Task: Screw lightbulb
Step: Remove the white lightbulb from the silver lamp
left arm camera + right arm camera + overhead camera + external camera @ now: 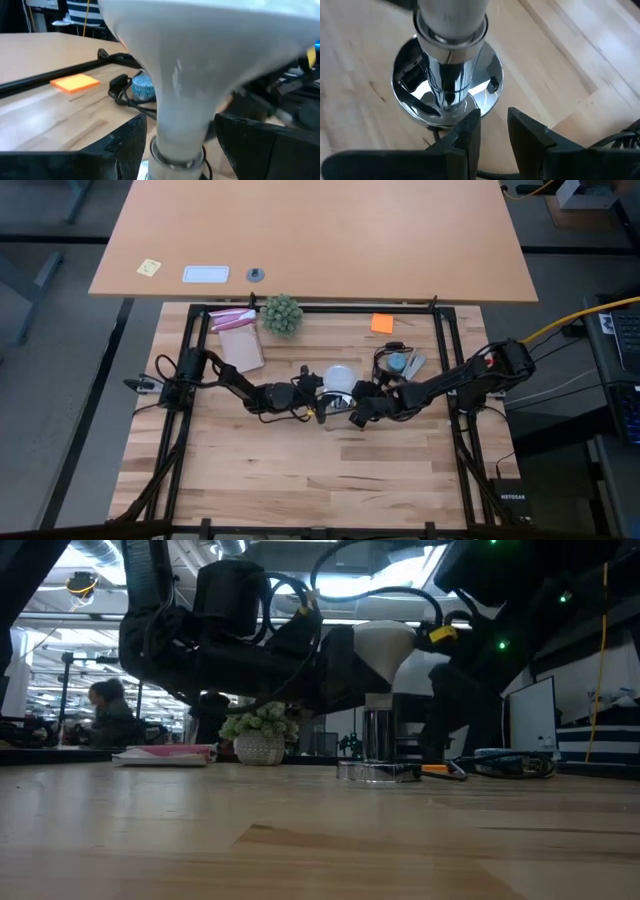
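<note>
1. Filling our left wrist view, the lightbulb (200,75) stands upright with its neck between our left gripper (175,145) fingers (125,147); they are spread to either side of the neck with a gap showing, so we read them as parted and not clamping the glass.

2. Its long axis runs vertical: white globe on top, silvery screw end pointing down into the socket's chrome post (451,70), which rises from a round mirror-like socket base (485,85) lying flat on the table (300,480). From above, the bulb sits near the table's middle, between the two grippers.

3. We judge the turn must go around that vertical axis, and the left gripper, reaching in from the left, is the one placed around the neck to do it.

4. Our right gripper (492,132) sits low beside the base, on the bulb's right in the high view. Its fingers stand close together with a narrow slot between; what they pinch, if anything, we cannot tell.

5. Farther out lie a thin black cord (120,92), an orange sticky note (382,323) and a spiky green plant (281,313).
</note>
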{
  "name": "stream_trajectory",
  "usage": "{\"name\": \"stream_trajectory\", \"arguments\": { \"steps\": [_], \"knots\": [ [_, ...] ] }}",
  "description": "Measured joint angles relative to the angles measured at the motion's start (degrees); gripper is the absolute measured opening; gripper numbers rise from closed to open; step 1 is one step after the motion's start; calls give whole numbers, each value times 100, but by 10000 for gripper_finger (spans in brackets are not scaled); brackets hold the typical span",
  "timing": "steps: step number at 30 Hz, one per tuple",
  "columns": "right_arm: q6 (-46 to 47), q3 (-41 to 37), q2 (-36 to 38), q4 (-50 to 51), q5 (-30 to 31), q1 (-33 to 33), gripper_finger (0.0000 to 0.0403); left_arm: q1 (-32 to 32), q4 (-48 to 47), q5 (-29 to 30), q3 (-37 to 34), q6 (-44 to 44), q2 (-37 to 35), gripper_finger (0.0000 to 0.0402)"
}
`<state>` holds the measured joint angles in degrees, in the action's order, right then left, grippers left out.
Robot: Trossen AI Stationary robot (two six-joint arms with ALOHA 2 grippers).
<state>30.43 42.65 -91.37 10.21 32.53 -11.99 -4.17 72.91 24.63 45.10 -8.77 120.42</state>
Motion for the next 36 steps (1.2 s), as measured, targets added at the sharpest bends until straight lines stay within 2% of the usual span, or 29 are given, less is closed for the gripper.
{"name": "stream_trajectory", "arguments": {
  "steps": [9,20,36],
  "knots": [
    [2,0,-325,-24,2,0,101,21,-40,2,107,151,0,217],
    [534,8,-809,-131,-165,0,101,21,-117,8,109,220,-7,129],
    [879,0,-868,-778,-701,0,101,23,-221,39,114,236,-22,140]
  ]
}}
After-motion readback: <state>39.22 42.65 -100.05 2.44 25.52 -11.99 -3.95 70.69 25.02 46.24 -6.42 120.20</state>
